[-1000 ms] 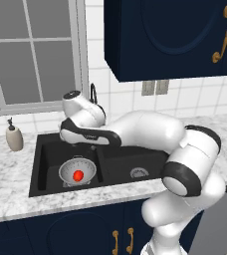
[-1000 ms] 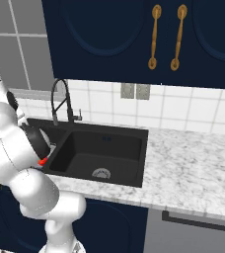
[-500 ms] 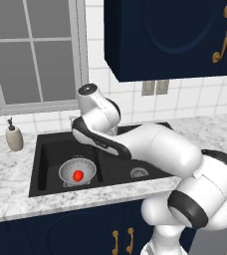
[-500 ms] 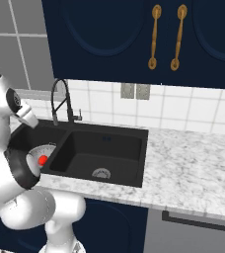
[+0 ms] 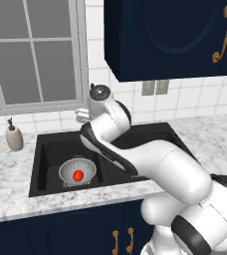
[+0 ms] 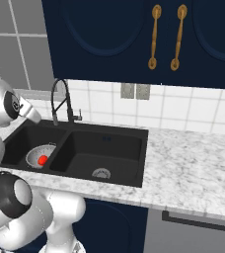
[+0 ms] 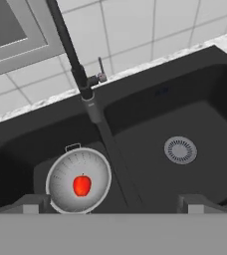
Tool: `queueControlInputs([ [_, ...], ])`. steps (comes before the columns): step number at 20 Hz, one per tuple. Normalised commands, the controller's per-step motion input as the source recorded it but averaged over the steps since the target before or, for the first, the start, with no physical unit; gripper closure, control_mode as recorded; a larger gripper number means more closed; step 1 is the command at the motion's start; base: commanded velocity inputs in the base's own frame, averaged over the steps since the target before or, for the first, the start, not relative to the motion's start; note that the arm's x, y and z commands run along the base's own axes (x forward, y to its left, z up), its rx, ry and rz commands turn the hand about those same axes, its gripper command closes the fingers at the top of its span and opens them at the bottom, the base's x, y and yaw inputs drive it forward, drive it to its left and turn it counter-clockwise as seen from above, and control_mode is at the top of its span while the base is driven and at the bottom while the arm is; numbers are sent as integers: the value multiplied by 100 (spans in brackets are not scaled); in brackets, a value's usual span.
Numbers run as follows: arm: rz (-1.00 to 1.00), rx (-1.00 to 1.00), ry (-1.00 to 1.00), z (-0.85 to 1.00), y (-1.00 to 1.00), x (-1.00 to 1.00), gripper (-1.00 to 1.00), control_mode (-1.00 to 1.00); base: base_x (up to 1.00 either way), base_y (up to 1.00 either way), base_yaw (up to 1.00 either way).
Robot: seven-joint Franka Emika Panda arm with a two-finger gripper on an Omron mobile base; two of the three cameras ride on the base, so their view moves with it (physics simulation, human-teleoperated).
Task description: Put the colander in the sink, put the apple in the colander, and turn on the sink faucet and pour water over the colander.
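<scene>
Hand view: gripper (image 7: 110, 204) spread wide and empty above the sink (image 7: 150, 89), apple (image 7: 81, 185) sitting in the colander (image 7: 78, 180) in the left basin, faucet (image 7: 65, 45) next, its small stiff lever (image 7: 101, 73) needing a sideways nudge.

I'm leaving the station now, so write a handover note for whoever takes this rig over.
Gripper: fingers open, holding nothing, raised above the sink and looking down into it.
Colander: standing in the left basin, done.
Apple: inside the colander, done.
Sink faucet: spout hangs near the divider between the basins, not over the colander; no water visible; its small side lever is untouched.
Left: move the lever to start the water and get the flow onto the colander.
</scene>
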Motion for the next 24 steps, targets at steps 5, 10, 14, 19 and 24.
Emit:
queueControlInputs([
  [5, 3, 3, 1, 54, -5, 3, -100, -100, 0, 0, 0],
  [10, 4, 0, 2, 3, -16, 31, -100, -100, 0, 0, 0],
  [14, 3, 1, 0, 0, -13, 52, -100, -100, 0, 0, 0],
  [19, 5, 0, 0, 0, 0, 60, -100, -100, 0, 0, 0],
  [24, 7, 0, 0, -5, 10, 54, -100, -100, 0, 0, 0],
])
